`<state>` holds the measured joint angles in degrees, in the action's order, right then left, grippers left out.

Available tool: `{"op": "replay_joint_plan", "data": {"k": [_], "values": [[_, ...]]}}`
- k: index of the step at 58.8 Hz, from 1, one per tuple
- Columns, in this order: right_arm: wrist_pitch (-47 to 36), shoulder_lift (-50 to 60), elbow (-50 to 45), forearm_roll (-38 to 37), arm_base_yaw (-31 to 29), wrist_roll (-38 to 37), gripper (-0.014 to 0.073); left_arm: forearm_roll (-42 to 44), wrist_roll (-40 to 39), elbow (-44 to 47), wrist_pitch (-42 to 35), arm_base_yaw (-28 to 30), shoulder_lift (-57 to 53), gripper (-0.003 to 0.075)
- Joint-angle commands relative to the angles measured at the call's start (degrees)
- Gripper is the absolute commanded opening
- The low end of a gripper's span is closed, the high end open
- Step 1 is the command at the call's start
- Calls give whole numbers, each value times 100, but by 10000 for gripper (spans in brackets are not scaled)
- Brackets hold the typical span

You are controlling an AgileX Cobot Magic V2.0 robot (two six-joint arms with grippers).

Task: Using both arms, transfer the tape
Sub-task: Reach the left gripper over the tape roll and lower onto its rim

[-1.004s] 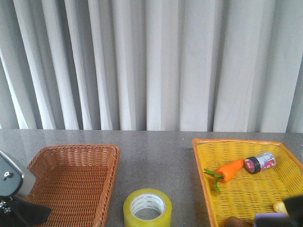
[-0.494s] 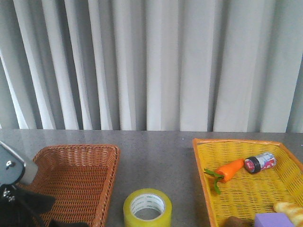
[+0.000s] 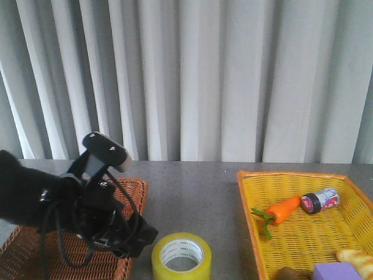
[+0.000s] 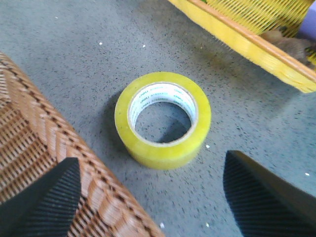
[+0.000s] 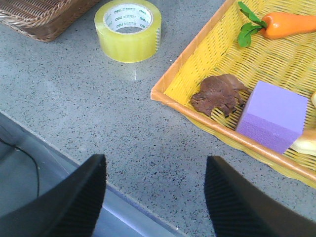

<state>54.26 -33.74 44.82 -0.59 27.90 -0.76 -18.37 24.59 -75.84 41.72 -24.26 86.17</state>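
My left arm (image 3: 64,204) reaches forward and down with its black cables looping, its gripper (image 4: 148,197) spread wide and holding nothing, while my right gripper (image 5: 153,197) hangs low, its fingers (image 5: 74,202) also parted and empty.

Yellow tape (image 3: 181,256) roll lies flat on the table, white core upward.

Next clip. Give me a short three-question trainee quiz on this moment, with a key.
1. True or false: the tape lies flat on the table, hole facing up.
2. Which basket holds the carrot: A brown, B yellow?
3. Is either gripper touching the tape?

Key
1. True.
2. B, the yellow basket; the brown basket has none.
3. No. The left gripper is open above it; the right gripper is open near the table's edge.
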Motion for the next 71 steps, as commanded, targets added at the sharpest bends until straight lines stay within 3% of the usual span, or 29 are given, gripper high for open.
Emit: {"op": "replay_joint_plan", "data": {"k": [1,21,37,62,71], "values": [[-319,-7,134,-48,-17,16,435,-93,181,-692,-20,-43,382,524],[-319,-7,134,-47,-17,11,435,-69,512,-2560,1003,-43,2153,486],[-319,-7,134,-47,-17,11,435,475,512,-3671,1649,-43,3154,486],[-319,-7,134,-47,-17,11,435,456,653,-3908,1597,-48,3794,479],[-319,-7,134,-47,-17,11,435,456,653,-3908,1614,-48,3811,391]]}}
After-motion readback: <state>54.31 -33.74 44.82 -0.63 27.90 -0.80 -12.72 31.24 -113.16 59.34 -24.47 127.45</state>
